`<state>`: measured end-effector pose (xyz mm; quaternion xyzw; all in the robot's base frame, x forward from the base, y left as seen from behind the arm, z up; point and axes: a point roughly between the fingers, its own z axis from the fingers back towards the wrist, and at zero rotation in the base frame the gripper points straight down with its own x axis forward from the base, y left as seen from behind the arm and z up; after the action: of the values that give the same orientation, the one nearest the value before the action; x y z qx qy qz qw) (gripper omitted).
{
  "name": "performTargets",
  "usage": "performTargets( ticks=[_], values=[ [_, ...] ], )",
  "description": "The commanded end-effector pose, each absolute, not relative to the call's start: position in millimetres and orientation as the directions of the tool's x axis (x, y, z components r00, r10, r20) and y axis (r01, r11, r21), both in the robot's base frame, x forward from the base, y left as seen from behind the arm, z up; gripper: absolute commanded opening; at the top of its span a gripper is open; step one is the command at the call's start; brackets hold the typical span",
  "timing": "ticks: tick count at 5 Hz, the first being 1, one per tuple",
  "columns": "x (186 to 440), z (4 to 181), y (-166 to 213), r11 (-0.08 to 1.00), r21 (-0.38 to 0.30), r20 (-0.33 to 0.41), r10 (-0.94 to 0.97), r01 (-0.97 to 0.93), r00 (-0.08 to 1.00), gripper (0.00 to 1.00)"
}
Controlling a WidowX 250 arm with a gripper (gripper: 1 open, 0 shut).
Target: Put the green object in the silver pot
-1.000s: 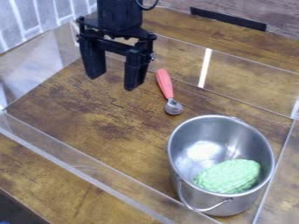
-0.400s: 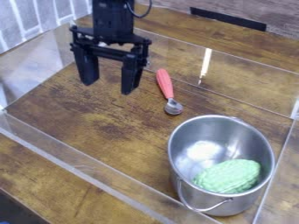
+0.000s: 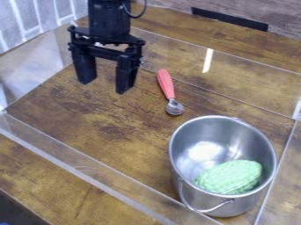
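Spoon (image 3: 168, 91) with red handle lies between gripper (image 3: 104, 83) and pot (image 3: 223, 164).

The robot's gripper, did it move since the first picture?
Yes. The gripper moved a little toward the left of the picture, farther from the red-handled spoon, which stayed put.

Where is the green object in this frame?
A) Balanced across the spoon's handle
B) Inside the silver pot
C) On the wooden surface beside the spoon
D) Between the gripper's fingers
B: the green object lies inside the silver pot, within its rim.
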<state>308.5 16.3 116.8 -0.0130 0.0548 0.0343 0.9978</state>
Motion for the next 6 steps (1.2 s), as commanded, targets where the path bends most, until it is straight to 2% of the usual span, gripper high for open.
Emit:
performTargets(
  ticks=[1, 3, 4, 5, 6],
  values=[
    [305, 133.8, 26, 0.996, -0.025, -0.05, 0.09, -0.091, 0.995, 1.0],
    [303, 137.0, 19, 0.996, -0.023, -0.04, 0.09, -0.091, 0.995, 1.0],
    [304, 134.8, 10, 0.997, -0.02, -0.048, 0.07, -0.071, 0.996, 0.0],
    [309, 143.6, 11, 0.999, -0.013, -0.046, 0.031, -0.032, 0.998, 0.0],
    [314, 149.0, 16, 1.0, -0.017, -0.05, 0.003, -0.004, 0.999, 1.0]
  ],
)
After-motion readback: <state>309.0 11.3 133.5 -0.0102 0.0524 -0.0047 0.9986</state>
